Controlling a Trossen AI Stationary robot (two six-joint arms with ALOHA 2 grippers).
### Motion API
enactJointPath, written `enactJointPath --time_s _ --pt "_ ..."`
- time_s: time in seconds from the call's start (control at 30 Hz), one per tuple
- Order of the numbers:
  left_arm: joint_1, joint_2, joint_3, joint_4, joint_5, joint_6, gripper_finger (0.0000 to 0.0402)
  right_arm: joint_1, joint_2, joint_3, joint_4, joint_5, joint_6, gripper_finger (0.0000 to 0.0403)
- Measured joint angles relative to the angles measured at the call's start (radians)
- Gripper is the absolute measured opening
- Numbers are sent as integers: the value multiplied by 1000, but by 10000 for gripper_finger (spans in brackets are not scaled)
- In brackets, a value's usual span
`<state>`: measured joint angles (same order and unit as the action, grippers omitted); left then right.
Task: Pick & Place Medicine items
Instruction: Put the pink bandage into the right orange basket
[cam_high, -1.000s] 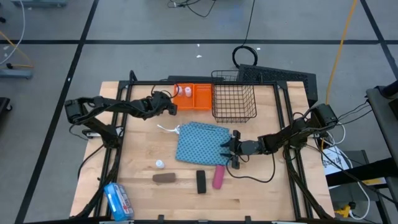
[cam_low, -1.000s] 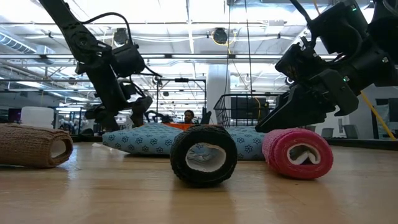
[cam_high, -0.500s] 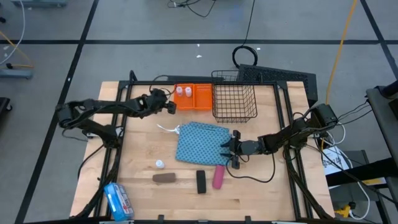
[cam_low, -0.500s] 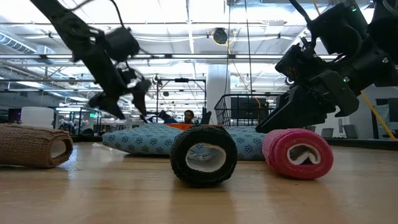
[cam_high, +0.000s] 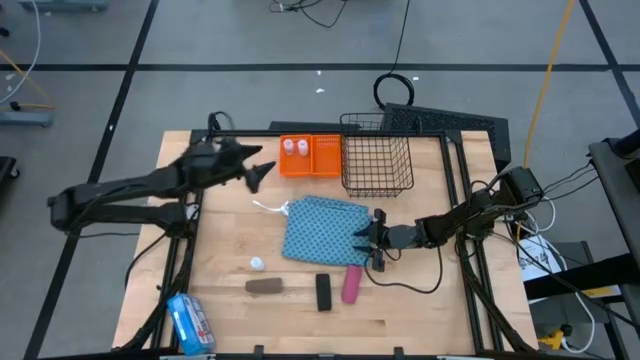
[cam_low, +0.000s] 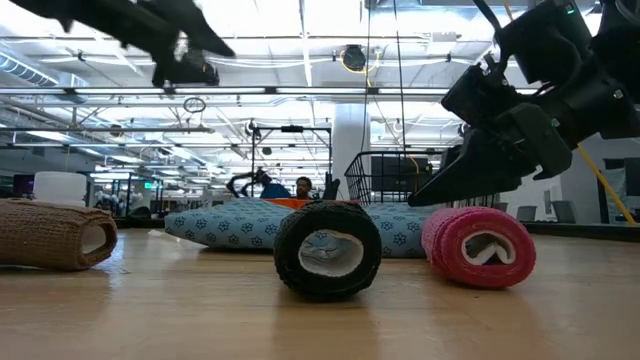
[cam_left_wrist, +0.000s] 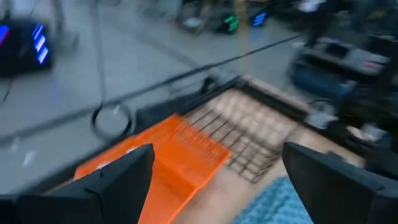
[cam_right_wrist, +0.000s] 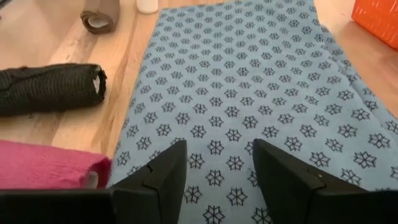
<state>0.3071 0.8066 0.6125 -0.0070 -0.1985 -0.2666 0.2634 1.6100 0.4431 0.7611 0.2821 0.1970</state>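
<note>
On the pale wooden tabletop (cam_high: 230, 240), framed by dark rails and set on a grey floor crossed by black lines, a blue patterned cloth (cam_high: 322, 230) lies near the middle. Behind it stand an orange tray (cam_high: 310, 156) and a black wire basket (cam_high: 376, 166); a blue and white packet (cam_high: 188, 322) sits at the near left corner. From table height the room behind is a wide hall with bright ceiling lights and racks of equipment.

The right gripper (cam_high: 366, 240) rests low over the cloth's right edge, its fingers (cam_right_wrist: 163, 180) standing apart over the patterned fabric with nothing between them. Just beside it, toward the table's near edge, lies the pink roll (cam_high: 351, 284), a wrap of crinkled bandage with a white core. A little farther on that side lies the black roll (cam_high: 324, 291), with the brown roll (cam_high: 265, 286) beyond it, all lying on their sides. One small white bottle (cam_high: 257, 264) stands past the cloth's far corner from this gripper.

The left gripper (cam_high: 262, 172) hangs high above the table's rear left, jaws spread wide and empty. Just ahead of it, two white bottles (cam_high: 295, 148) stand in the orange tray.
</note>
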Motion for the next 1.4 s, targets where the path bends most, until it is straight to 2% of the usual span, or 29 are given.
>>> enactJointPath --time_s 0.1,0.37,0.57,0.7,1.0,1.23,1.4 --pt "-66 -98 0 -45 22 111 363 0 0 0 16 1 0 173" --pt "-197 -236 -5 -152 17 181 363 0 0 0 29 2 -26 172" --pt "-283 -301 -135 -76 15 202 363 0 0 0 30 2 -26 170" --pt "-291 -366 -220 -41 11 184 363 0 0 0 34 2 -26 171" --pt "-291 -532 -268 -77 -66 165 363 0 0 0 33 2 -26 168" --pt "-291 -539 -295 -72 -76 135 363 0 0 0 32 3 -27 169" --pt "-291 -539 -306 -15 -100 36 363 0 0 0 32 3 -30 167"
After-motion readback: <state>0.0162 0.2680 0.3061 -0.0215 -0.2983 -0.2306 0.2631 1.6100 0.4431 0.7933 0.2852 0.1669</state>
